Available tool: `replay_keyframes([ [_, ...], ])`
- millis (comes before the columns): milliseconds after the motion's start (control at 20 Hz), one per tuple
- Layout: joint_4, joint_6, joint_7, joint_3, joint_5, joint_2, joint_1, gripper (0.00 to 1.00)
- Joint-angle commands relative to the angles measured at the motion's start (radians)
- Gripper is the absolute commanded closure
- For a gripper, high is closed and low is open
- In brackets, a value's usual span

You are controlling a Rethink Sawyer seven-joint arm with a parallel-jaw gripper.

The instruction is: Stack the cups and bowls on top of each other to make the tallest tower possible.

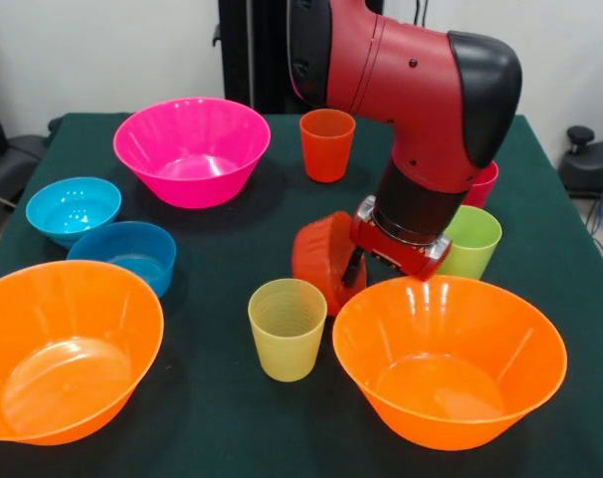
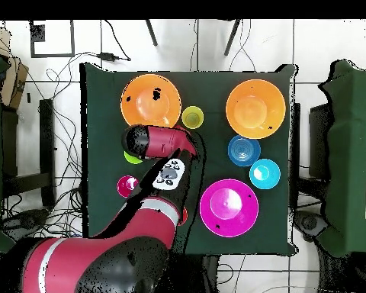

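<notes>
Pincer (image 1: 353, 271) sits low at the surface's (image 1: 222, 249) centre, one of its tips visible against a tipped red-orange bowl (image 1: 319, 257) — I cannot tell whether they grip it. Around it I see: yellow cup (image 1: 287, 329) at 7 o'clock, orange bowl (image 1: 449, 360) at 5, lime cup (image 1: 471, 241) at 3, orange cup (image 1: 326, 144) at 12 — magenta bowl (image 1: 192, 149) at 10.

Dark green table (image 1: 232, 398) carrying loose cups and bowls.
On it: 2 orange bowls (image 1: 68, 351), 1 magenta bowl (image 1: 192, 149), 2 blue bowls (image 1: 73, 209), a tipped red-orange bowl (image 1: 321, 254), and yellow (image 1: 287, 327), lime (image 1: 473, 239), orange (image 1: 327, 144) and red-pink (image 1: 484, 184) cups.
</notes>
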State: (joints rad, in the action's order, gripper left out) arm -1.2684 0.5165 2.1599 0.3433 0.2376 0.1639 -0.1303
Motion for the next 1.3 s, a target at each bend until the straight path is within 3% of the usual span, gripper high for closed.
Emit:
replay_keyframes([
  [50,0.042,-0.030,0.166,-0.139,0.052,-0.066,-0.008,0.00],
  [900,-0.045,0.055,0.133,-0.136,0.067,0.062,-0.006,0.00],
  [1300,-0.001,0.082,0.139,-0.140,0.076,0.034,-0.009,0.00],
])
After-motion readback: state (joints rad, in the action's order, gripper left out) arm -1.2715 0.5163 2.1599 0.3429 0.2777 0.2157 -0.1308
